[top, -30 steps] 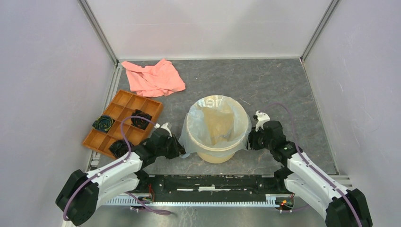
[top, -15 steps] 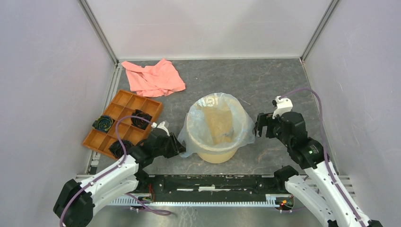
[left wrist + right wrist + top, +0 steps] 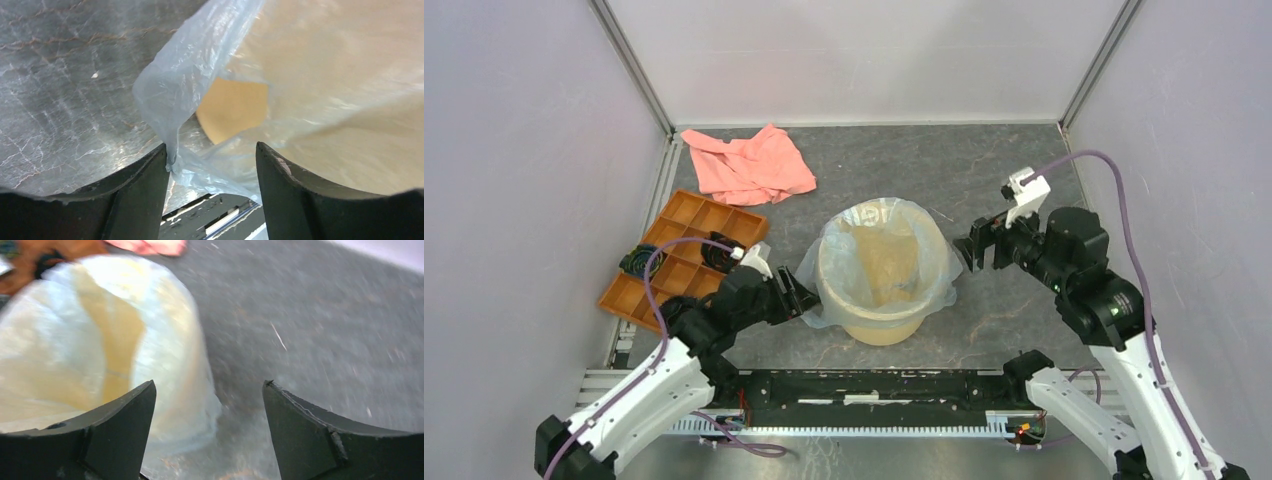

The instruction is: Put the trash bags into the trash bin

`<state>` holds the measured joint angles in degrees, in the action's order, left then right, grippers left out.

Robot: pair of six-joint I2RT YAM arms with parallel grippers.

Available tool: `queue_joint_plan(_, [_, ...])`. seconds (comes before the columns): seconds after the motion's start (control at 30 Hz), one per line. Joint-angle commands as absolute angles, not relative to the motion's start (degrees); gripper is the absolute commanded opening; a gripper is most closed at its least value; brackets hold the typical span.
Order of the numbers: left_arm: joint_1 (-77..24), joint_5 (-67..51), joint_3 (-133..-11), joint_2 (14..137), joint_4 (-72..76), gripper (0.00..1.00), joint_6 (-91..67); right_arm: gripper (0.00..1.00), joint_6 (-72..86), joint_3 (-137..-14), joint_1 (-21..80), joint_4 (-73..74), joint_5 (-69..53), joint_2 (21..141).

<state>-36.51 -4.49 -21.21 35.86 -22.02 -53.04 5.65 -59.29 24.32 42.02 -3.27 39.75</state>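
loosely, trash bag (image 3: pixel 170 95) hangs inside the left tool (image 3: pixel 211 150).

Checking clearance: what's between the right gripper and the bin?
Only bare table, in the top view; right gripper is open, clear of trash bag and trash bin.

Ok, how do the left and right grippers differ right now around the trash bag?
The left gripper has a loose flap of the trash bag hanging between its open fingers, against one of them; nothing lies between the right gripper fingers. From above, the left gripper sits at the bag's skirt; the right gripper stands apart from the bag. Both are open and grip nothing.
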Motion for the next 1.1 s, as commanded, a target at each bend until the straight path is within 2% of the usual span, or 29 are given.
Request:
queue_joint_plan(0.0, [-36.74, -2.16, -23.55, 32.79, -23.51, 0.71, -50.61, 0.82, 2.65, -66.59, 24.22, 35.85, -22.63, 47.26])
queue_joint_plan(0.1, [-36.81, -3.77, -22.00, 34.76, -20.30, 0.70, -50.78, 0.72, 8.86, -65.91, 25.41, 27.48, -34.60, 51.68])
queue_joint_plan(0.23, [-36.74, -6.44, -20.86, 40.27, -17.51, 0.64, -50.07, 0.58, 13.45, -63.99, 29.23, 22.07, -36.35, 57.57])
queue_joint_plan(0.3, [-36.76, -6.88, -20.60, 42.30, -17.68, 0.63, -49.24, 0.50, 13.13, -63.81, 30.76, 22.65, -31.20, 60.67])
queue_joint_plan(0.37, [-36.75, -7.14, -20.21, 43.05, -17.64, 0.62, -48.79, 0.48, 12.50, -63.22, 31.81, 22.54, -23.26, 62.48])
queue_joint_plan(0.5, [-36.74, -6.94, -18.47, 41.94, -15.19, 0.61, -50.12, 0.39, 10.54, -62.78, 34.58, 24.42, 2.97, 65.90])
queue_joint_plan(0.53, [-36.78, -6.77, -18.05, 41.73, -14.40, 0.60, -50.61, 0.38, 10.88, -63.42, 36.10, 25.97, 11.84, 67.11])
queue_joint_plan(0.6, [-36.74, -6.39, -17.68, 41.65, -13.42, 0.60, -51.06, 0.37, 10.58, -64.58, 39.87, 28.31, 22.03, 69.10])
queue_joint_plan(0.77, [-36.76, -6.01, -17.96, 42.50, -12.51, 0.60, -51.06, 0.39, 11.93, -66.39, 45.92, 29.17, 28.86, 69.52])
queue_joint_plan(0.87, [-36.81, -5.51, -18.65, 42.26, -13.08, 0.60, -50.53, 0.43, 11.53, -69.11, 46.54, 32.56, 27.56, 69.37])
queue_joint_plan(0.97, [-36.80, -4.65, -18.61, 41.07, -14.05, 0.59, -50.36, 0.45, 10.68, -70.83, 47.15, 31.56, 19.48, 69.13])
queue_joint_plan(1.07, [-36.74, -4.40, -17.60, 40.02, -13.41, 0.58, -50.76, 0.56, 10.19, -73.08, 48.07, 29.42, 12.54, 71.03])
